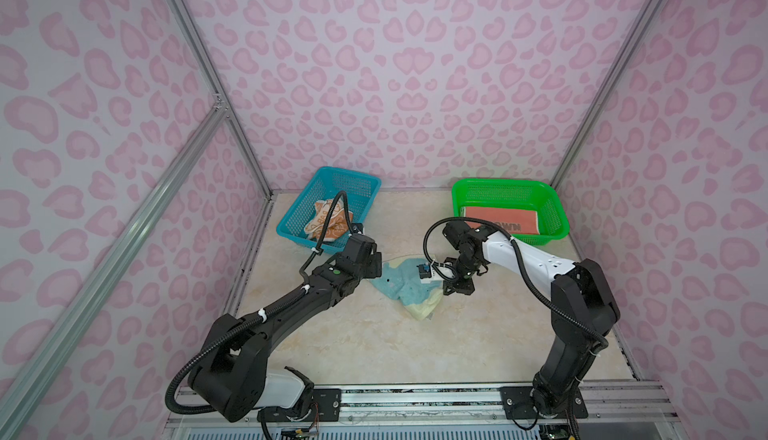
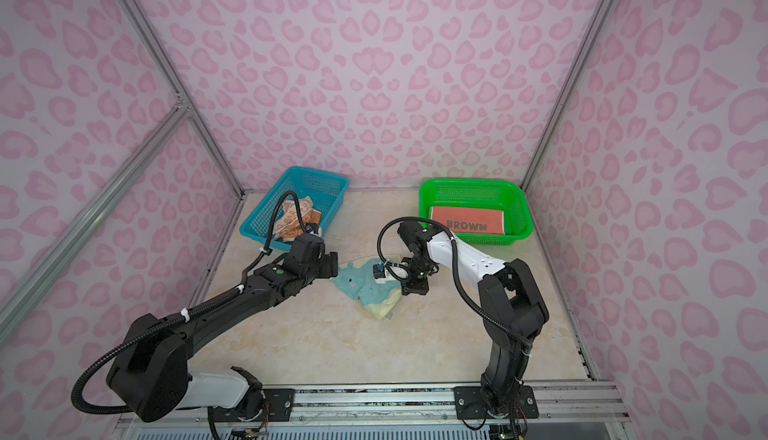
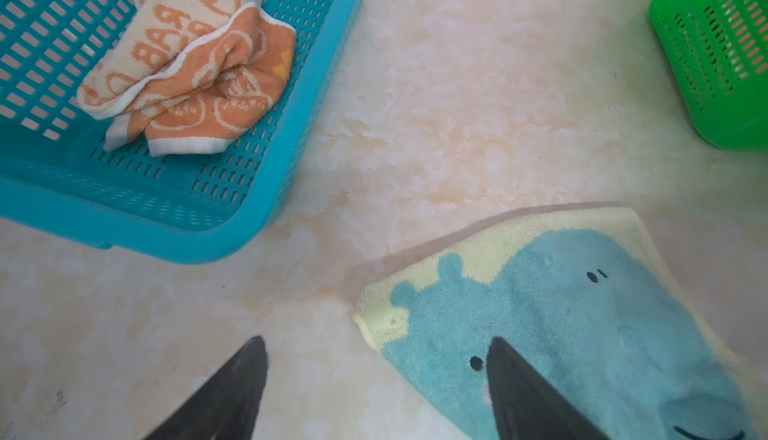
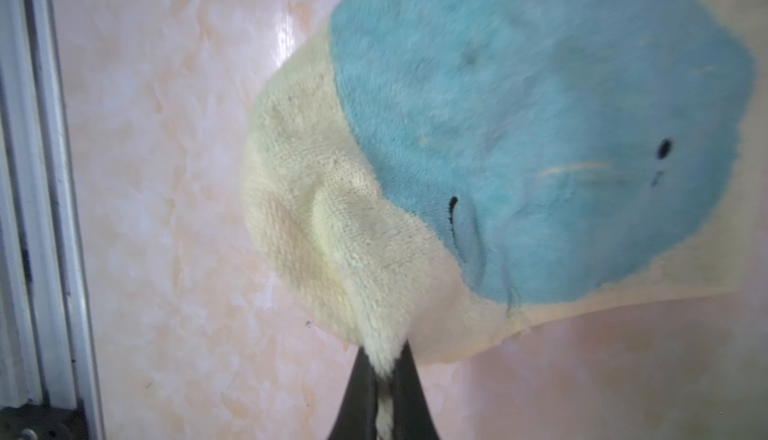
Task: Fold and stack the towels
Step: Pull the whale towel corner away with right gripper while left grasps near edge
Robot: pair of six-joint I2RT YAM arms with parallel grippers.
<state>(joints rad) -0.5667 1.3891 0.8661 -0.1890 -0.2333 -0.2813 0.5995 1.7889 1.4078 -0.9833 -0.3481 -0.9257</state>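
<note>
The light-blue-and-cream whale towel (image 1: 405,288) (image 2: 368,286) lies rumpled on the table between the arms. My right gripper (image 4: 384,359) (image 1: 444,290) is shut on a pinched fold of its cream edge (image 4: 332,218). My left gripper (image 3: 376,342) (image 1: 376,265) is open at the towel's opposite corner (image 3: 382,317). One finger (image 3: 523,388) is over the blue cloth and the other finger (image 3: 237,384) is over bare table. A crumpled orange-and-cream towel (image 1: 328,224) (image 3: 187,64) with "RAB" lettering sits in the blue basket. The coral "BROWN" towel (image 1: 503,220) (image 2: 467,220) lies folded flat in the green basket.
The blue mesh basket (image 1: 361,180) (image 3: 208,242) stands at the back left, just beyond my left wrist. At the back right is the green mesh basket (image 1: 557,209) (image 3: 715,64). Marbled tabletop (image 1: 415,346) stretches in front of the towel. Patterned walls close in three sides.
</note>
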